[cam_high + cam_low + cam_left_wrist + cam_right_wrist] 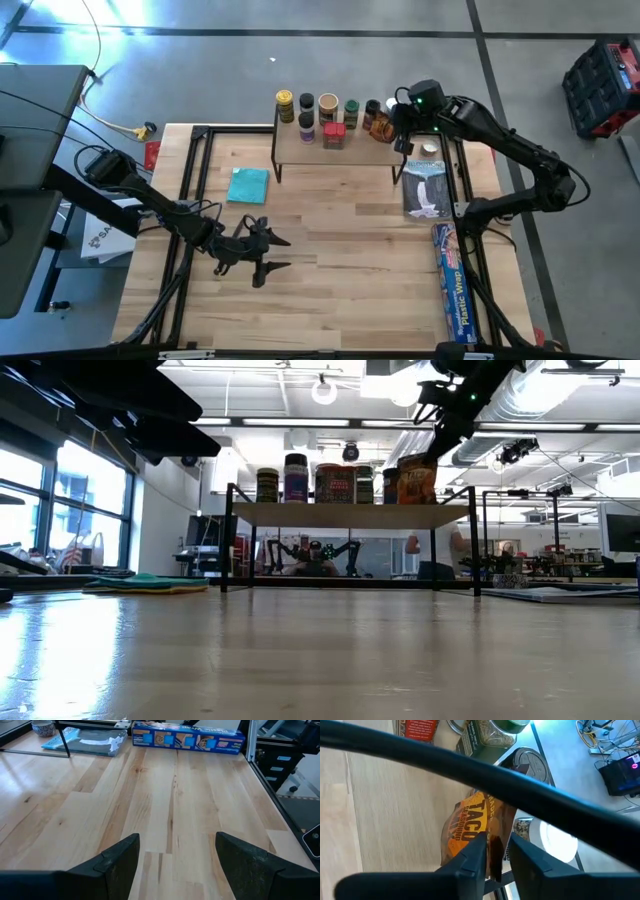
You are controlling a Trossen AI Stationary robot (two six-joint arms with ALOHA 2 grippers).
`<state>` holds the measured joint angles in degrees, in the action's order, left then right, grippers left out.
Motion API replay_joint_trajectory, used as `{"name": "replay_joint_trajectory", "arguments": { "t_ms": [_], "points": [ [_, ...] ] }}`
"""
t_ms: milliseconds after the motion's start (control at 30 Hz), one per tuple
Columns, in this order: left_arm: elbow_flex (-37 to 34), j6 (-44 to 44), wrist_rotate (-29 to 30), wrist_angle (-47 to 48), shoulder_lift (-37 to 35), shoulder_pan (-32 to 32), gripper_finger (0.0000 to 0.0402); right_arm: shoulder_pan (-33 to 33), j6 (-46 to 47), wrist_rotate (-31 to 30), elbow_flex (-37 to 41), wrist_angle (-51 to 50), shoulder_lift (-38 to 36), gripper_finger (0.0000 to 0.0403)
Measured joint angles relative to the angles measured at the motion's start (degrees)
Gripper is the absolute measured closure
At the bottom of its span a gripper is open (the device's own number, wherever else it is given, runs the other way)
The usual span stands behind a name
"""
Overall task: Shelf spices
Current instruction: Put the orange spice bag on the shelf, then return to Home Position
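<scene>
The shelf (350, 155), a light-wood riser on black legs, stands at the table's far edge. Along it stand jars with yellow (285, 100), black (307, 100), tan (327, 103) and green (351, 107) lids, and a red box (333, 136). My right gripper (402, 128) is over the shelf's right end, shut on the brown-orange taco packet (467, 822). A dark-lidded jar (530, 762) and a white-lidded jar (555, 840) stand close behind the packet. My left gripper (280, 253) is open, well above the table's near left part, away from the spices. My right gripper pinches the packet's upper edge (495, 837) between its two fingers, coming from above and slanting in from the table's right. The packet stands upright at the shelf's right end (417, 478), and its bottom appears to rest on the shelf top.
A teal cloth (248, 185) lies in front of the shelf's left end. A grey-white package (425, 188) and a long blue plastic-wrap box (452, 290) lie along the table's right side. A black cable (470, 770) crosses the right wrist view. Bare wood lies between the arms.
</scene>
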<state>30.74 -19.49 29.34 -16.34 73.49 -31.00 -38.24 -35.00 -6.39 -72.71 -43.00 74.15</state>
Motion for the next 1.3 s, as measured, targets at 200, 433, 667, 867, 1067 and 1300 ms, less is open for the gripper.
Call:
{"name": "replay_joint_trajectory", "arguments": {
  "t_ms": [200, 433, 667, 867, 1067, 1300],
  "points": [
    [0.0, 0.0, 0.0, 0.0, 0.0, 0.0, 0.0145, 0.0, 0.0, 0.0, 0.0, 0.1, -0.1, 0.0309],
    [0.0, -0.1, 0.0, -0.3, 0.0, 0.0, 0.0145, 1.0, -0.6, -1.1, 0.0, 0.2, -2.7, 0.0308],
    [0.0, 0.0, 0.0, -0.7, 0.0, 0.0, 0.0145, 4.0, -0.3, -2.5, 0.0, 0.8, -6.2, 0.0308],
    [0.0, -0.4, 4.2, -2.6, 0.0, 0.0, 0.0145, 8.5, 13.4, -2.7, 0.0, -2.0, -10.3, 0.0308],
    [0.0, 1.8, 3.6, -6.5, -2.1, 1.8, 0.0145, 13.4, 24.3, 23.1, 2.1, -2.2, -13.9, 0.0308],
    [0.0, 7.8, -1.9, -6.8, -13.2, 8.3, 0.0174, 23.1, 29.0, 30.0, 15.0, 10.1, -19.5, 0.0308]
  ]
}}
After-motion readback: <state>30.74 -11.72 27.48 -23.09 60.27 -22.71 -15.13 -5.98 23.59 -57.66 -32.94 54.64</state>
